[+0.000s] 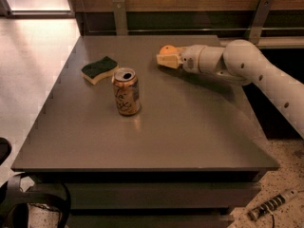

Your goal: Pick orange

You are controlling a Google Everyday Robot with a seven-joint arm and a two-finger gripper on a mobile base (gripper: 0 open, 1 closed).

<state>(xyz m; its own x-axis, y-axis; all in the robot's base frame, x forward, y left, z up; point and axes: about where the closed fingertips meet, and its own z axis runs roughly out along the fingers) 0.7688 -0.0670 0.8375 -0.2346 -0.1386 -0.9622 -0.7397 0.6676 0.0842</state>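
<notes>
The orange (167, 49) is a small round bright-orange fruit on the far part of the grey table (190, 127), right of centre. My gripper (165, 61) reaches in from the right on a white arm (247, 65), low over the table. Its tip is right at the orange and covers the fruit's lower part, so only the top of the orange shows. I cannot tell whether the orange rests on the table or is lifted.
An orange-and-tan patterned drink can (126, 91) stands upright left of centre. A green and yellow sponge (99, 69) lies behind it to the left. A wooden wall with metal brackets (119, 15) runs along the table's far edge. A cable end (270, 205) lies on the floor at the right.
</notes>
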